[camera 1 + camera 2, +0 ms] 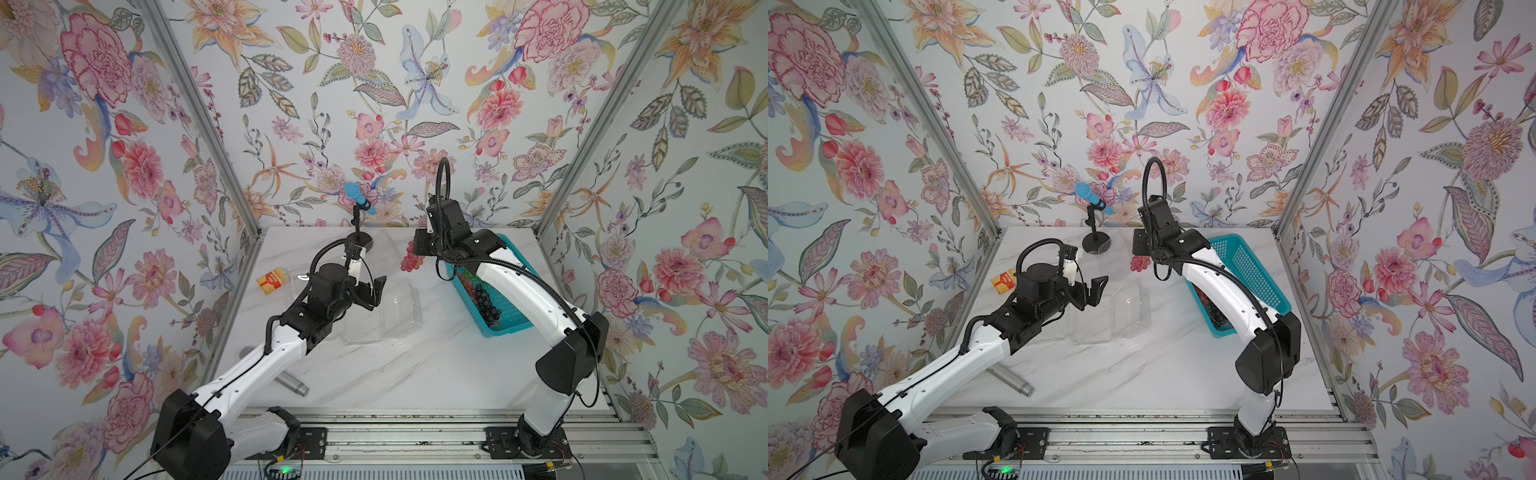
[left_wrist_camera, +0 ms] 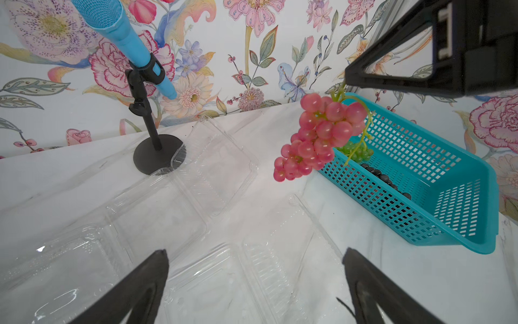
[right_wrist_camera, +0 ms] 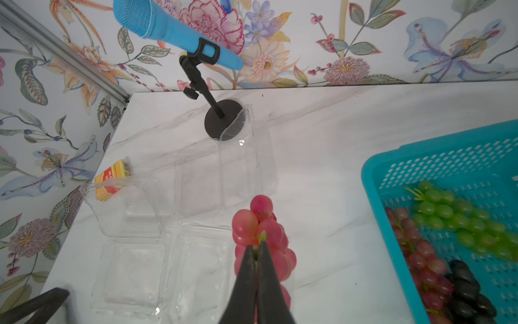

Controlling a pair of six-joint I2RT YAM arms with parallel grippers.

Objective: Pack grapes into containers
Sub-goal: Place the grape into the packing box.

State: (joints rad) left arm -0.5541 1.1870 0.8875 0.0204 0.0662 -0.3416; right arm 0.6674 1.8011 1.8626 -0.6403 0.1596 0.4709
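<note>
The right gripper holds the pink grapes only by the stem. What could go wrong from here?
1. The right gripper pinches only the thin green stem, so the pink bunch may swing, slip or drop before reaching a box.
2. The clear containers look light and the open left gripper holds none; the bunch could push one aside or land on a lid.

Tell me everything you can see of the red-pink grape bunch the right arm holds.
The red-pink bunch is a glossy, plastic-looking cluster of round berries on a green stem. It hangs in the air from the right gripper, whose jaws are shut on the stem tip, beside the teal basket, touching nothing else.
</note>
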